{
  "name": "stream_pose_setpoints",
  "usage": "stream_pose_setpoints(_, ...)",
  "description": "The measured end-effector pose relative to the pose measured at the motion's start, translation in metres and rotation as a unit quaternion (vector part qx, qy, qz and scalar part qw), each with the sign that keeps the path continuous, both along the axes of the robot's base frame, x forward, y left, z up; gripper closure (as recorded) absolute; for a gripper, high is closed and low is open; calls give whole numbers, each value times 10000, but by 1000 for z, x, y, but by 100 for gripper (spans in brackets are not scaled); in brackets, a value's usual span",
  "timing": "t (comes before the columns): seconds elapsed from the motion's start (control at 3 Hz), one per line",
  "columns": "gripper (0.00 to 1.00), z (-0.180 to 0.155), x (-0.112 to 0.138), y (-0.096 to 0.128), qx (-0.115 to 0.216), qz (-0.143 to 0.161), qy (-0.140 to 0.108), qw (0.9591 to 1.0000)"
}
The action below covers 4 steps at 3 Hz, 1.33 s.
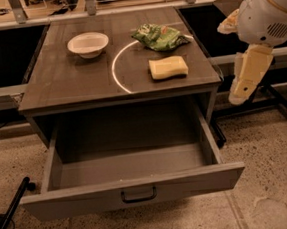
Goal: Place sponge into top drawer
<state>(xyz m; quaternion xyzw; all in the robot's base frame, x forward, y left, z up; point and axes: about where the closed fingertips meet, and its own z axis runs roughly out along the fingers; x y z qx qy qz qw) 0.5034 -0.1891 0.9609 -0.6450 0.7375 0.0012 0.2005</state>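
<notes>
The pale yellow sponge [168,67] lies flat on the right side of the dark counter top [65,83]. The top drawer [189,180] below it is pulled fully out, and its grey inside holds nothing. Its dark handle [139,194] sits at the centre of the front panel. My gripper [242,85] hangs pointing down off the right edge of the counter. It is to the right of the sponge, apart from it and higher. The white arm body [270,10] is above it.
A white bowl [88,43] stands at the back left of the counter. A green snack bag [159,36] lies just behind the sponge. A white arc [117,73] is marked on the top. Black stand legs [283,109] are at the right and a black bar [11,213] at the lower left.
</notes>
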Motion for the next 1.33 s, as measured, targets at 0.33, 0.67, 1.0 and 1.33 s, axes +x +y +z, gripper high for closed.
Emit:
stream_pose_setpoints(0.33,0,-10,29,9,282,190,17,9994)
stream_pose_setpoints(0.67,0,-23,60,21,420,283,50,9987)
stream_pose_setpoints(1.0,0,-44,95,35,442,303,185,9984)
stream_pose_setpoints(1.33,0,-58,114,43,454,318,287,9981)
